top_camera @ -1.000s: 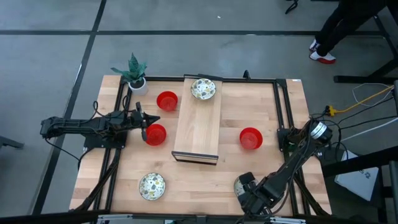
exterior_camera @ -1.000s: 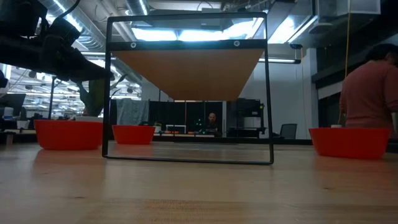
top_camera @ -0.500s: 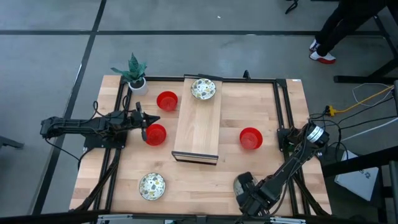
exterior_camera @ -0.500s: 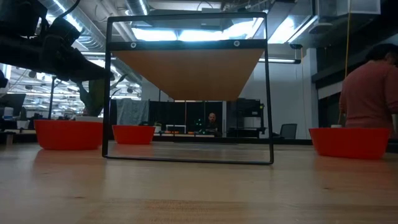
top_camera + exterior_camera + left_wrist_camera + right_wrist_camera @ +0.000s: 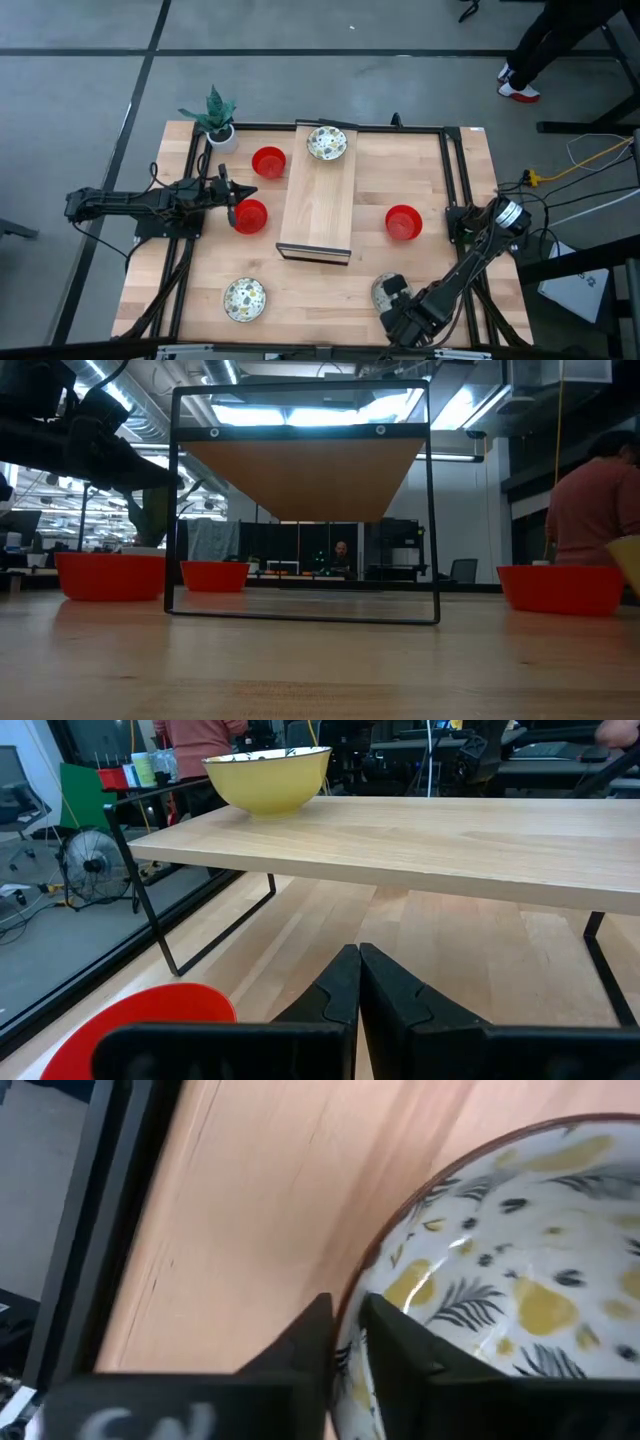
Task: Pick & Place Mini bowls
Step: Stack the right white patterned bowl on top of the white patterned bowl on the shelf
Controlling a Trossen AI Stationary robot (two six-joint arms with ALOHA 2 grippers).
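Pinching the rim of a patterned bowl (image 5: 500, 1280) at the table's near right edge, right gripper (image 5: 345, 1330) risks slip or tipping: thin one-sided rim hold. Left gripper (image 5: 358, 985) shut, over red bowl (image 5: 250, 216).

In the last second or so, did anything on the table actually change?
The right hand closed its fingers on the rim of the patterned bowl at the table's near right; that bowl now shows more beside it. The left hand stays shut by a red bowl. The other bowls haven't moved.
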